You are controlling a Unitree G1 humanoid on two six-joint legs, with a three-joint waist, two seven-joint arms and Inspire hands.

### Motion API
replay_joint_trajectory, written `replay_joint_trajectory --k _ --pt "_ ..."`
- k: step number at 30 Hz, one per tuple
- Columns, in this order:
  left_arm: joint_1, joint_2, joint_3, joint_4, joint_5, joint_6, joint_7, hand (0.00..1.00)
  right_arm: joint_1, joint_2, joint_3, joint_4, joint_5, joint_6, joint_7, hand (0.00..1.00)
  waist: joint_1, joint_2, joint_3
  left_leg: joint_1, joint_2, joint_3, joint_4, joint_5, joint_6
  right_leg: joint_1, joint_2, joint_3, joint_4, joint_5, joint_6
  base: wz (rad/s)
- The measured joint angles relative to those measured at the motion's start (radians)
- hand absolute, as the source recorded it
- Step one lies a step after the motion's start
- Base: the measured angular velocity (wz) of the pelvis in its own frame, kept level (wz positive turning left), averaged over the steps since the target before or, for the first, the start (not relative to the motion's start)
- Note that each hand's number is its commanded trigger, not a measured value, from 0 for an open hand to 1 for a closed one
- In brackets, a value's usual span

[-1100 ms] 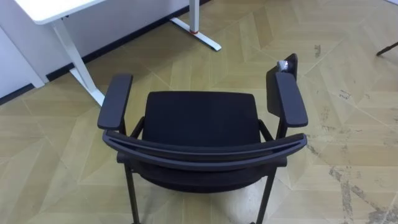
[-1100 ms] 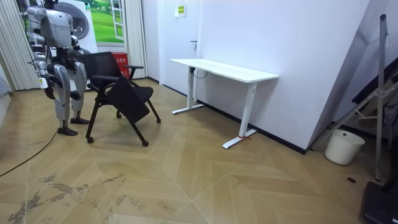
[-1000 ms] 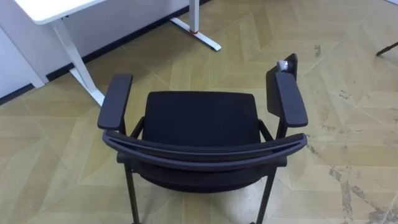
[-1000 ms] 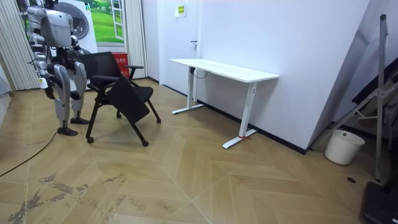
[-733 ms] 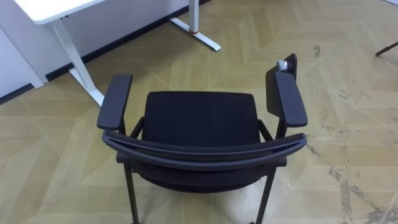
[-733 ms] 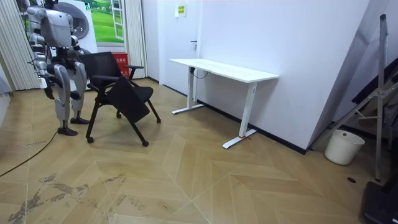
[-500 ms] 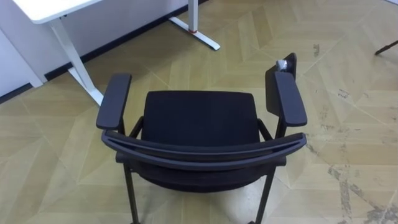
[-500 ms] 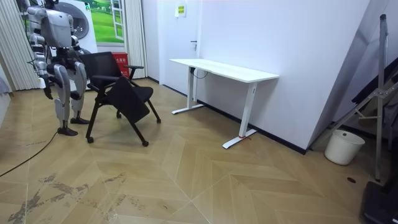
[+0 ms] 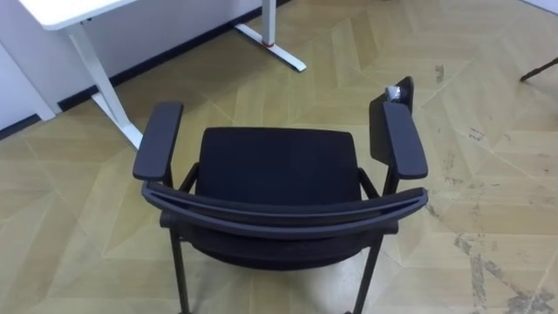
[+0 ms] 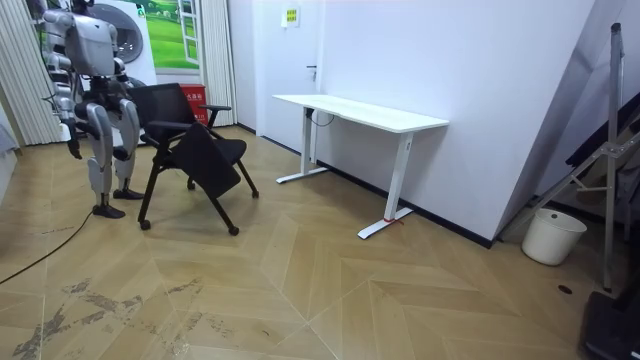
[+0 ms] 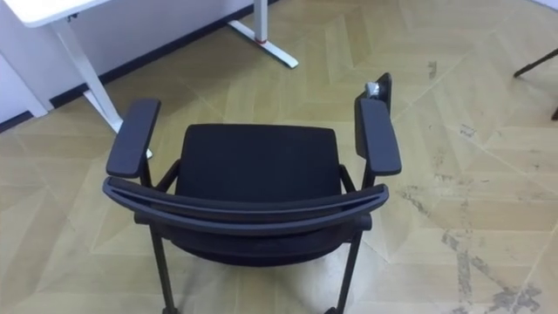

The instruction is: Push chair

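Before the robot, black armchair [image 9: 277,166], padded arms

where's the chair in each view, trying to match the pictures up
Left eye view: the chair sits mid-picture, seen from above, from behind its backrest.
Right eye view: the chair sits mid-picture too, a little further left.
Room view: the chair is at the upper left, directly in front of the robot.
Shared landmark: the white desk beyond the chair, in the top left corner in both eye views and near the centre in the room view.
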Motion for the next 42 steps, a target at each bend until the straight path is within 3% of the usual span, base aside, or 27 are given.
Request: replay_joint_trajectory --k 6,8,12,15,17,20,28,34,37,42 --pt "0.001 0.011 0.082 -0.020 0.007 0.009 0.051 0.00 0.001 -0.013 -0.028 -0.002 -0.010 0.004 0.012 0.00 -0.001 0.021 -0.0004 0.018 0.002 0.001 -0.009 -0.002 -0.002 0.015 0.003 0.005 0.001 0.001 -0.001 -0.01" --pt "-0.013 0.030 0.124 -0.042 0.029 0.028 0.060 0.00 0.001 -0.026 -0.060 -0.005 -0.014 0.012 0.016 0.00 -0.002 0.036 0.0000 0.017 0.002 0.001 -0.009 -0.002 -0.002 0.015 0.003 0.004 0.001 0.001 -0.002 0.00" --pt "-0.052 0.061 0.130 -0.054 0.042 0.031 0.080 0.00 -0.003 -0.051 -0.085 -0.005 -0.050 0.011 0.021 0.00 -0.006 0.056 -0.0027 0.019 0.001 0.002 -0.006 -0.001 -0.001 0.016 0.003 0.005 0.002 0.001 -0.002 0.00" --pt "-0.105 0.100 0.155 -0.060 0.100 0.038 0.085 0.00 -0.012 -0.061 -0.102 -0.005 -0.110 0.011 0.021 0.00 -0.006 0.070 -0.0005 0.015 0.002 -0.001 0.000 -0.001 -0.001 0.015 0.003 0.002 0.001 0.001 -0.002 0.01" --pt "-0.137 0.142 0.157 -0.062 0.153 0.039 0.094 0.00 -0.026 -0.066 -0.148 -0.005 -0.151 0.010 0.022 0.00 -0.022 0.073 0.0003 0.012 0.002 -0.003 0.000 -0.001 -0.001 0.014 0.003 -0.002 0.000 0.001 -0.002 0.04" --pt "-0.160 0.169 0.156 -0.113 0.209 0.039 0.111 0.00 -0.039 -0.077 -0.159 -0.013 -0.160 0.005 0.021 0.00 -0.027 0.081 -0.0024 0.013 0.001 0.000 -0.001 -0.001 -0.001 0.012 0.002 0.002 0.000 0.001 -0.002 -0.03" --pt "-0.228 0.189 0.141 -0.213 0.373 0.036 0.125 0.00 -0.050 -0.081 -0.153 -0.005 -0.165 0.000 0.025 0.00 -0.029 0.098 -0.0066 0.013 0.001 0.001 0.004 -0.001 -0.001 0.011 0.002 0.004 -0.001 0.001 -0.002 0.00" --pt "-0.239 0.205 0.116 -0.396 0.559 0.036 0.114 0.00 -0.052 -0.083 -0.154 -0.003 -0.173 -0.010 0.045 0.00 -0.039 0.108 -0.0065 -0.004 0.001 -0.002 0.009 -0.001 -0.001 -0.002 0.000 -0.002 0.004 0.001 -0.002 0.03" --pt "-0.246 0.236 0.075 -0.432 0.628 0.039 0.074 0.00 -0.053 -0.091 -0.155 -0.001 -0.166 -0.011 0.060 0.00 -0.059 0.115 -0.0093 -0.003 0.000 -0.010 0.010 -0.001 -0.001 0.004 0.000 -0.008 0.003 0.001 -0.002 0.06" --pt "-0.246 0.242 0.027 -0.573 0.742 0.045 0.031 0.00 -0.056 -0.103 -0.154 -0.003 -0.166 -0.011 0.064 0.00 -0.068 0.113 -0.0061 -0.003 0.000 -0.007 0.011 -0.001 -0.002 0.001 -0.001 -0.006 0.000 0.001 -0.002 -0.01"
